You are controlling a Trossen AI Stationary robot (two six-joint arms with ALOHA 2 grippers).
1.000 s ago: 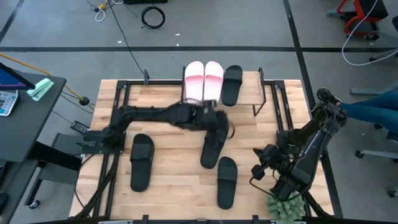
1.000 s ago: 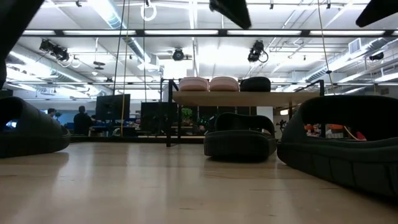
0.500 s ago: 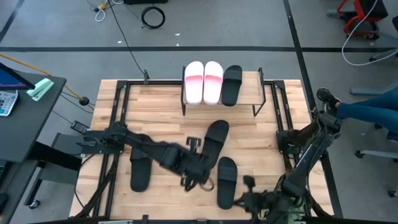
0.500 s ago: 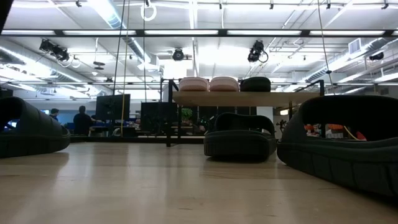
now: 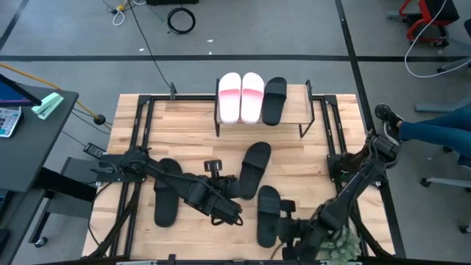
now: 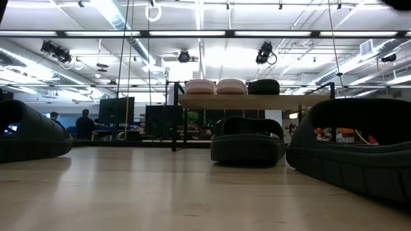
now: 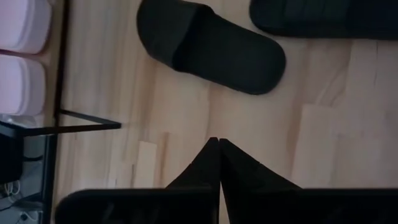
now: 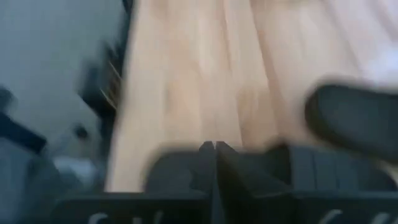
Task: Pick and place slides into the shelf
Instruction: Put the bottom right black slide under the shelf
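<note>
Left gripper (image 5: 234, 218) clenched on nothing, high over table centre. Right gripper (image 5: 282, 234) at table's 5 o'clock, fingers together, empty. Shelf (image 5: 294, 110) at 12 o'clock holds two pink slides (image 5: 241, 96) and one black slide (image 5: 274, 100); three black slides (image 5: 254, 168) lie loose.

Two dark jointed arms; left claw (image 7: 218, 142) ends in tapered black fingers.

From my remote seat, the shelf (image 5: 305, 110) stood at the table's (image 5: 191, 121) far edge with three slides (image 5: 252, 96) side by side on top. Three more slides lay on the table nearer me: one left (image 5: 166, 191), one middle (image 5: 254, 166), one front right (image 5: 268, 214).
</note>
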